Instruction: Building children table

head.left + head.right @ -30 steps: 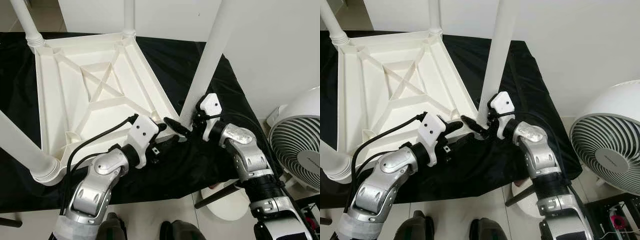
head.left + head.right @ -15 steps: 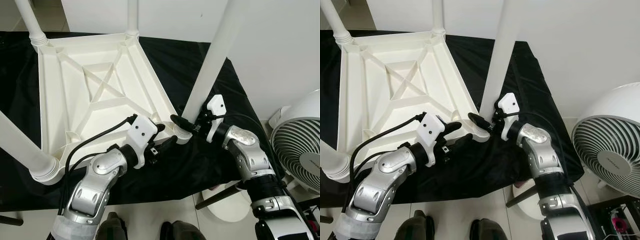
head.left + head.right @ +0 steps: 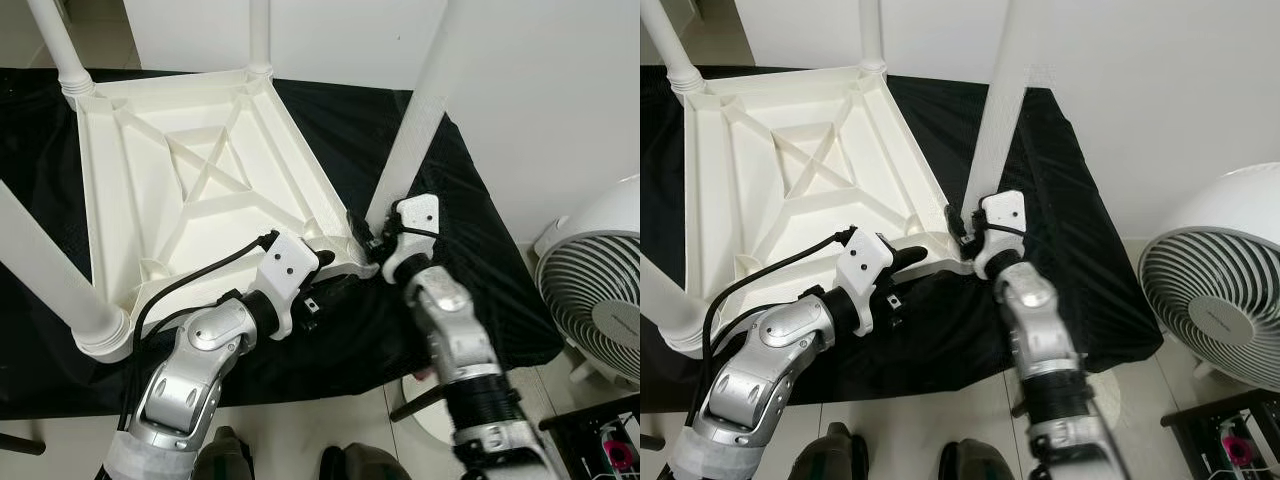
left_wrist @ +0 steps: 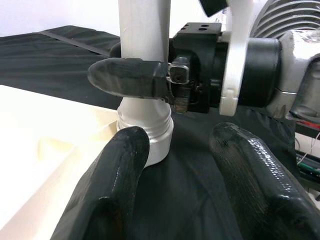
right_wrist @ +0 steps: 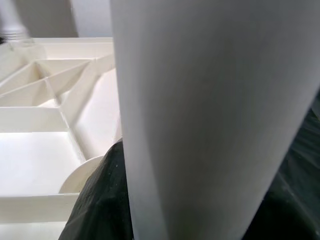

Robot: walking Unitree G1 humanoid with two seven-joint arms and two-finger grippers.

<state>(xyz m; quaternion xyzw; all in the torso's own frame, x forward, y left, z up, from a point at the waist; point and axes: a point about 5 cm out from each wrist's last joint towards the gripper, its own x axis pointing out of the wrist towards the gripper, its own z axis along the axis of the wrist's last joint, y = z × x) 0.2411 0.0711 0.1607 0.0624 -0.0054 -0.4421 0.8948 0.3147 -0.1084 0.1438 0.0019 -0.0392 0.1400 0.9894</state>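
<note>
Item: white plastic children's table top (image 3: 190,190), inverted, ribbed underside up, resting on a black cloth (image 3: 450,250) that drapes the work surface. Legs: three white legs stand seated at the far left, far middle and near left corners; the fourth leg (image 3: 415,125) rises from the near right corner socket (image 4: 147,135), long axis upright with a slight lean away from the top. Right gripper (image 3: 368,228): clamped on the base of the fourth leg just above its collar, one black finger (image 4: 131,79) lying across the leg's front and the leg running through the grip in the right wrist view. Left gripper (image 4: 182,175): spread apart, holding nothing, low over the cloth just beside the same corner, one finger (image 4: 117,180) close to the collar and the other (image 4: 250,175) out over bare cloth. Governing relation: the leg lies directly ahead of the left gripper and inside the right one; the right arm is the nearer and the working arm. Judgement: the step in hand is seating or twisting the last leg home; whether the collar is fully bottomed in the socket cannot be told. Clearances: the cloth edge and drop to the floor lie near on the robot's side; a white fan (image 3: 600,290) stands well apart on the right; open cloth lies right of the leg for arm movement.
</note>
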